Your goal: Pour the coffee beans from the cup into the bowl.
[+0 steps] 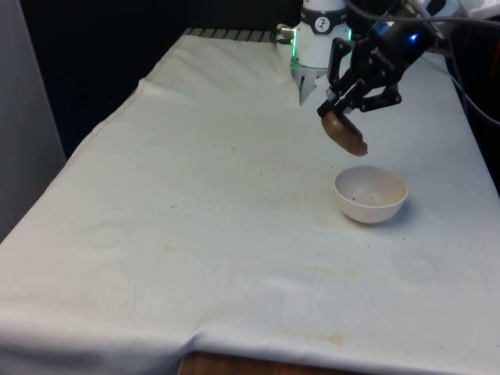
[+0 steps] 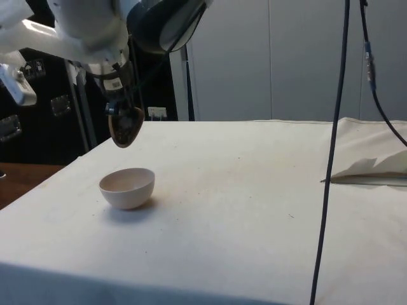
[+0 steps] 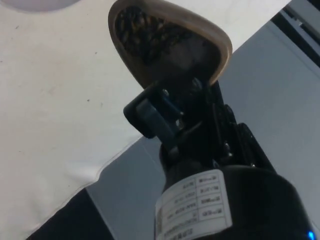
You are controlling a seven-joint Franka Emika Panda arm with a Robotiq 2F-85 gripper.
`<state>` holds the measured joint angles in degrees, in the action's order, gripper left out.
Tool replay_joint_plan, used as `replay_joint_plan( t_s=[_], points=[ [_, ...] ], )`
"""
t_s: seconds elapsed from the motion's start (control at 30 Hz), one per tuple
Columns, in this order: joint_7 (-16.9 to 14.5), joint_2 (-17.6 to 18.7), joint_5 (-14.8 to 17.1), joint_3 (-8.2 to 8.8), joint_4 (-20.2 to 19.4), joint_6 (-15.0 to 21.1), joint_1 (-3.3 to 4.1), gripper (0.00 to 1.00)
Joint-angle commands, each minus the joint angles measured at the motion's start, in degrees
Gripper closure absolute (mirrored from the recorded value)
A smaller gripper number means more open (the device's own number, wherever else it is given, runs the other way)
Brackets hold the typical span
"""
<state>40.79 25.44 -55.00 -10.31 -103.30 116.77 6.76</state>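
End effector clamped on tilted brown cup; round, smooth white bowl beneath

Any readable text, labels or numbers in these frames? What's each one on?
Nothing here can be read.
White label on the claw's black body, wrist view: several printed lines, too blurred to read.
Small tag on the arm above the tilted cup, side view: print too small to read.
Cup, bowl and white cloth: no markings.
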Motion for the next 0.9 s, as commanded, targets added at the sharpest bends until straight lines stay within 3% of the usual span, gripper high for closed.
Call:
replay_joint_plan(
  t_s=[0.0,0.27,0.3,0.33,0.57,0.6,0.63,0.87],
  points=[
    [0.5,0.1,-0.9,0.06,0.2,-0.9,0.4,1.0],
    [1.8,0.5,-4.0,-1.55,0.6,-4.4,0.34,1.0],
    [1.7,0.2,-3.8,-1.72,0.3,-3.8,0.0,1.0],
    [1.9,0.5,-4.4,-1.72,0.7,-4.8,0.34,1.0],
    [2.4,1.0,-6.9,-3.04,1.2,-8.2,0.46,1.0],
    [2.3,0.7,-6.6,-3.32,1.0,-7.7,0.0,1.0],
    [2.5,1.0,-7.2,-3.27,1.3,-8.7,0.4,1.0],
    [3.0,1.7,-9.8,-4.93,2.0,-12.4,0.46,1.0]
  ],
)
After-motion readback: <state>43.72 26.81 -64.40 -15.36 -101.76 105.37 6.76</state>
